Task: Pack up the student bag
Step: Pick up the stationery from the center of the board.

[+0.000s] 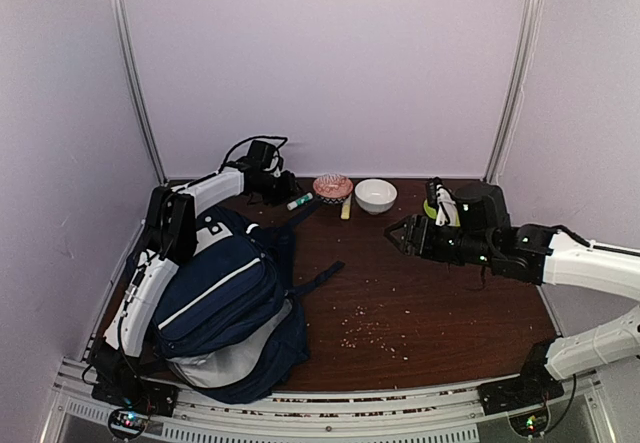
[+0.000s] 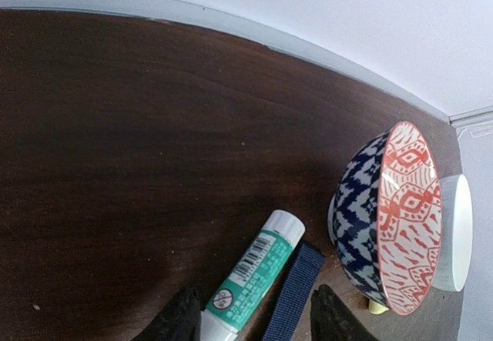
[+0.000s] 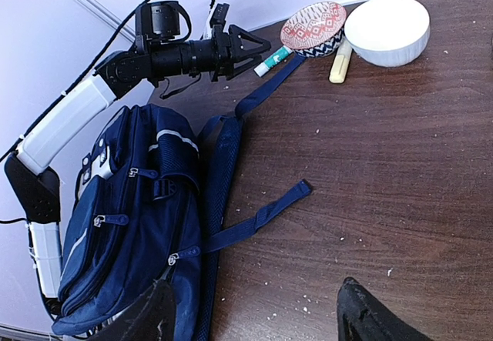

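Currently the left gripper (image 2: 256, 318) is straddling the glue stick (image 2: 254, 275), jaws spread, risking pinching the bag strap (image 2: 294, 299) alongside; the right gripper (image 1: 402, 233) is hanging spread too.

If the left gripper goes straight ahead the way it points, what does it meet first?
Probably the green-and-white glue stick, lying between its fingers; the bag strap end lies just beside.

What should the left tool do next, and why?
Probably close the left tool on the glue stick. Its open fingers straddle the stick's near end on the table. The bag's strap lies between them too, beside the stick, so a gentle close may catch it as well.
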Controlling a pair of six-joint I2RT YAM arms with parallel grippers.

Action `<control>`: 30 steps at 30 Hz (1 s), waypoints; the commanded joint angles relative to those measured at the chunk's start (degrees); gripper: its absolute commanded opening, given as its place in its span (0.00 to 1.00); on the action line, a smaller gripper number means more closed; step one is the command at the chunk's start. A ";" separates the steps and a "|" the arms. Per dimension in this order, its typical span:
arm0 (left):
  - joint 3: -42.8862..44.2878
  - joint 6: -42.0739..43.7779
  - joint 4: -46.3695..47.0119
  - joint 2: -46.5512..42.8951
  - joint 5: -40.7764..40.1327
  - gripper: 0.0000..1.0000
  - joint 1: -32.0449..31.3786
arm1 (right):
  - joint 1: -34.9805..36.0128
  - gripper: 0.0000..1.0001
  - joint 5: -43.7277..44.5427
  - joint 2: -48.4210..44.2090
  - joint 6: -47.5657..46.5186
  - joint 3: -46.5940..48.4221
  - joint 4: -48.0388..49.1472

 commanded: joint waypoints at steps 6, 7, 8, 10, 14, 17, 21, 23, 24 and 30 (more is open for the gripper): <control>-0.70 1.81 -1.92 0.40 3.62 0.80 -0.31 | -0.44 0.71 1.39 -1.84 -0.17 -1.30 -0.15; -0.92 1.89 -1.97 0.36 3.73 0.80 -0.41 | -0.49 0.71 1.38 -1.92 -0.12 -1.47 -0.14; -1.03 1.99 -2.07 0.34 4.09 0.79 -0.44 | -0.47 0.71 1.38 -2.05 -0.16 -1.57 -0.19; -1.18 2.44 -2.37 0.29 4.28 0.79 -0.85 | -0.46 0.72 1.37 -2.38 -0.08 -1.92 -0.12; -0.87 4.05 -3.72 0.05 3.96 0.79 -1.68 | -0.59 0.72 1.48 -3.07 0.01 -2.61 -0.12; -0.86 3.96 -5.21 -0.36 2.24 0.77 -1.65 | -0.60 0.71 1.57 -3.78 0.01 -2.72 -0.45; -0.50 4.32 -7.14 -0.77 -0.15 0.76 -1.66 | -0.69 0.72 1.98 -5.13 -0.28 -2.85 -1.23; -0.36 4.02 -7.57 -0.79 -0.48 0.74 -1.67 | -0.86 0.72 2.14 -5.87 -0.46 -2.96 -1.64; -0.30 3.77 -7.69 -0.75 -0.59 0.73 -1.66 | -0.91 0.72 2.21 -6.22 -0.54 -3.12 -1.71; 1.22 3.68 -9.20 -0.02 -0.12 0.63 -1.65 | -1.55 0.72 2.31 -8.34 -1.16 -4.11 -2.21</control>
